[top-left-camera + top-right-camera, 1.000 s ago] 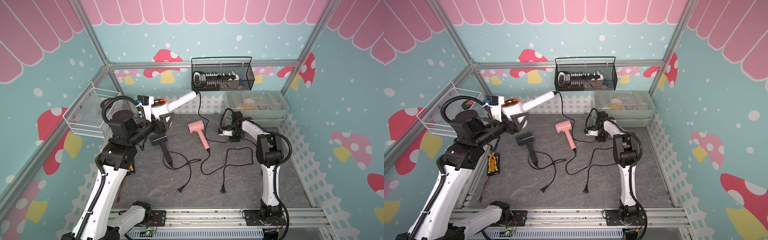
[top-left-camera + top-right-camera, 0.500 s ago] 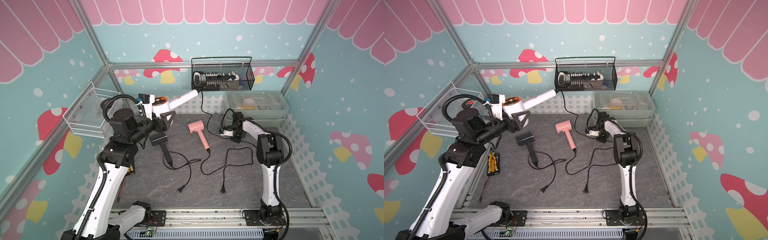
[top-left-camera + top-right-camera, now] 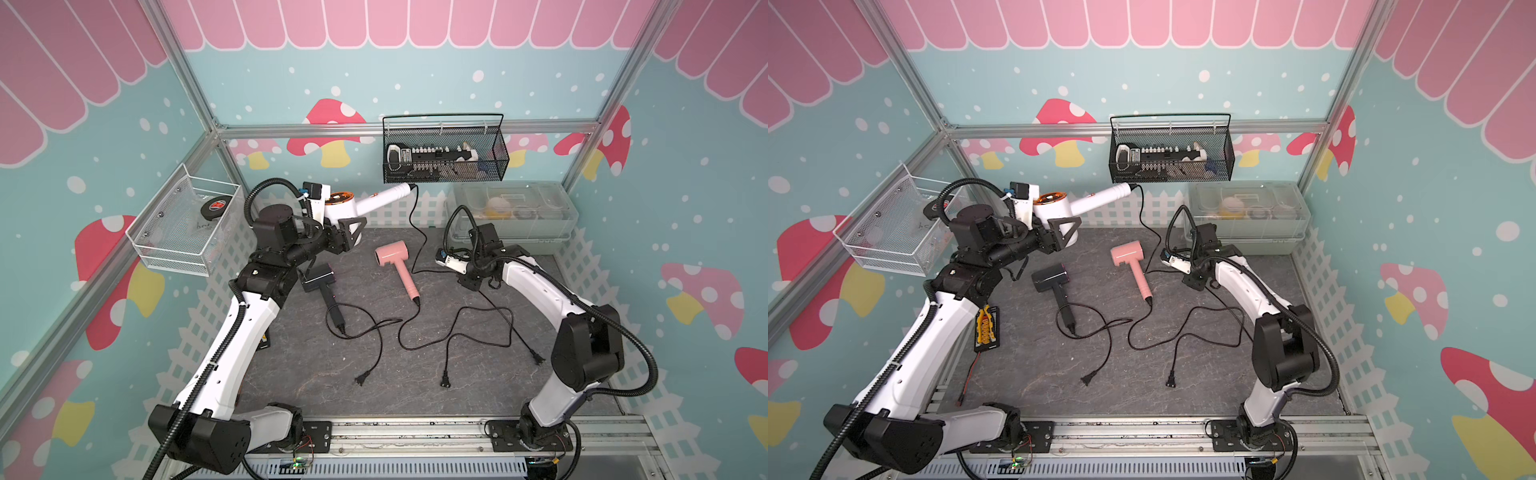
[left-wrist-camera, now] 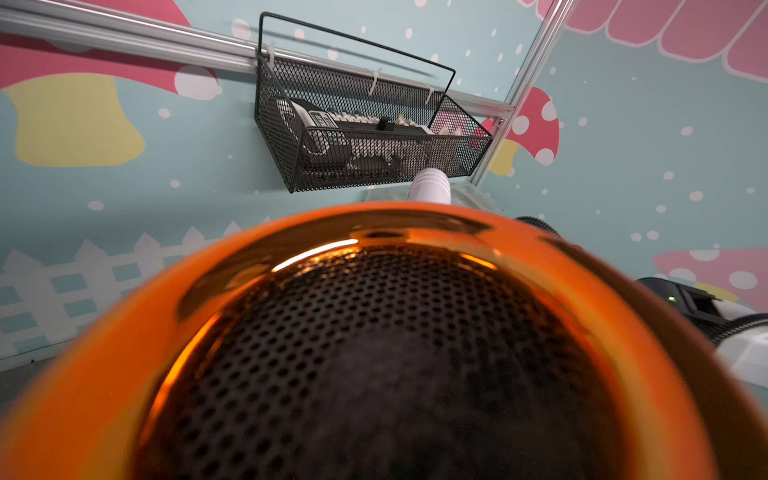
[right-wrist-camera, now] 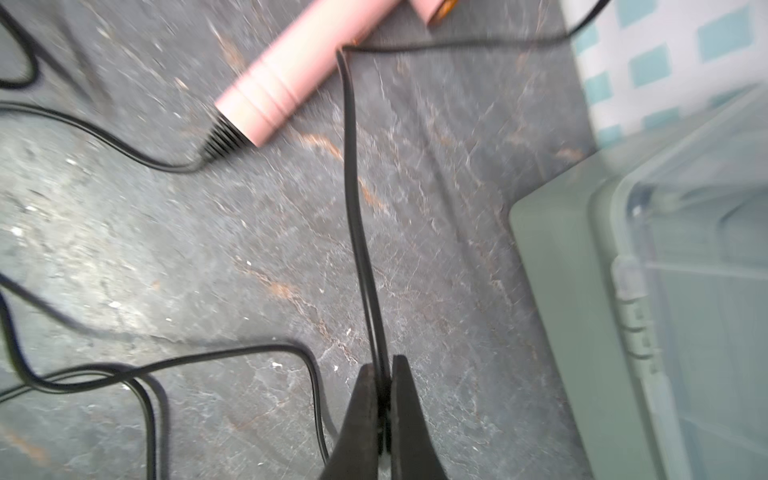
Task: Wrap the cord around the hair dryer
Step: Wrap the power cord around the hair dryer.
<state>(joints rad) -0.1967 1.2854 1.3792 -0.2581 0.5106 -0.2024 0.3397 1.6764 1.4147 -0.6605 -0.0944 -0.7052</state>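
Observation:
My left gripper (image 3: 350, 227) is shut on the barrel of the white hair dryer (image 3: 347, 208), holding it in the air at the back left with its handle pointing at the black basket. Both top views show this grip, with the hair dryer (image 3: 1059, 210) in the left gripper (image 3: 1065, 228). In the left wrist view its orange ring and black grille (image 4: 374, 353) fill the picture and hide the fingers. Its black cord (image 3: 420, 241) hangs from the handle to the mat and runs right. My right gripper (image 5: 384, 370) is shut on this cord (image 5: 353, 187) low over the mat (image 3: 467, 284).
A pink hair dryer (image 3: 392, 255) and a black one (image 3: 318, 279) lie mid-mat, their cords and plugs looped toward the front. A black wire basket (image 3: 444, 158) hangs on the back wall above a clear bin (image 3: 515, 212). At the left wall hangs a white mesh basket (image 3: 183, 228).
My right gripper has closed on the cord. The left arm has shifted the white hair dryer only slightly.

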